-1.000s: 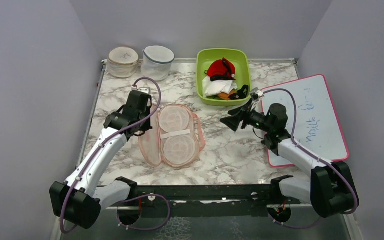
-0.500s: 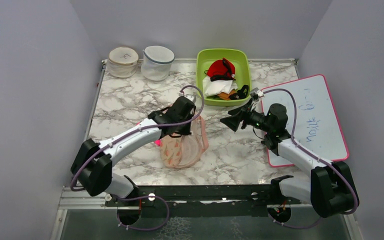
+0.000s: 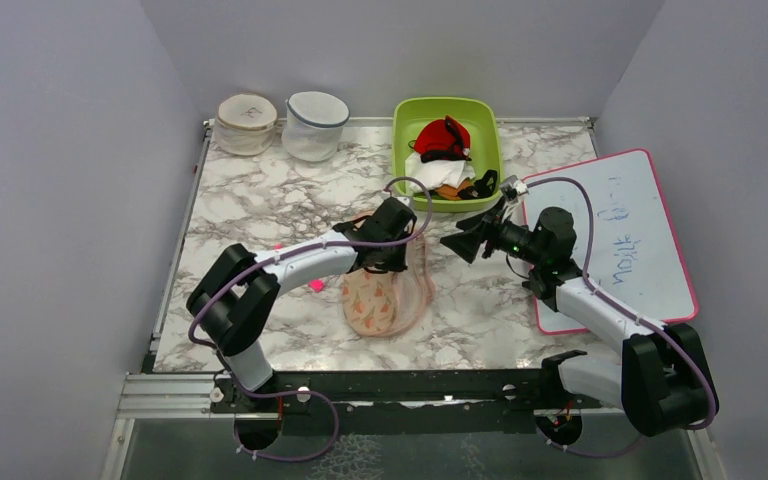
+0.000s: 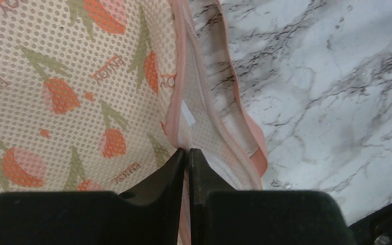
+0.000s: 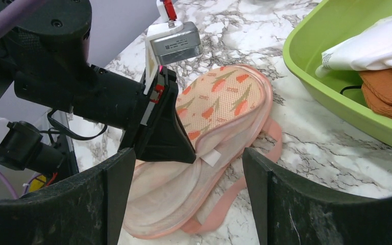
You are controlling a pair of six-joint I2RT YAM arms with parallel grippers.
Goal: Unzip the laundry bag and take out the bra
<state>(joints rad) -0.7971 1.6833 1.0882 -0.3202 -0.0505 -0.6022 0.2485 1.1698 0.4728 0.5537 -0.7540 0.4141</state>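
From above, the left gripper (image 3: 384, 262) reaches across the grey-veined marble table (image 3: 250, 200) and sits on the middle of the peach two-lobed mesh laundry bag (image 3: 385, 300). The bag lies mid-table, its long axis running from beyond that gripper back towards the near edge. The right gripper (image 3: 457, 243) hangs just beside the bag's far right corner, apart from it and pointing left at it. The bright red bra with black trim (image 3: 438, 135) is not in the bag. It lies at the far end of the lime-green plastic bin (image 3: 490, 150), beyond the right gripper and nearer that arm than the left.

In the left wrist view, the two black fingers are pressed together on the pink zip edging (image 4: 175, 102). The tulip-printed mesh spreads to their left, and a second pink-rimmed layer gapes to their right.

In the right wrist view, the right gripper (image 5: 186, 166) has its fingers spread wide with nothing held between them, framing the bag (image 5: 219, 99). The left gripper (image 5: 176, 148) nips the rim of the upper half. The halves part along that side, so the zip looks undone. A white cloth (image 5: 367, 46) and an orange garment (image 5: 383, 92) show in the bin, but the bra is out of this view.

Any next move on the bag belongs to the left arm, which has the hold.
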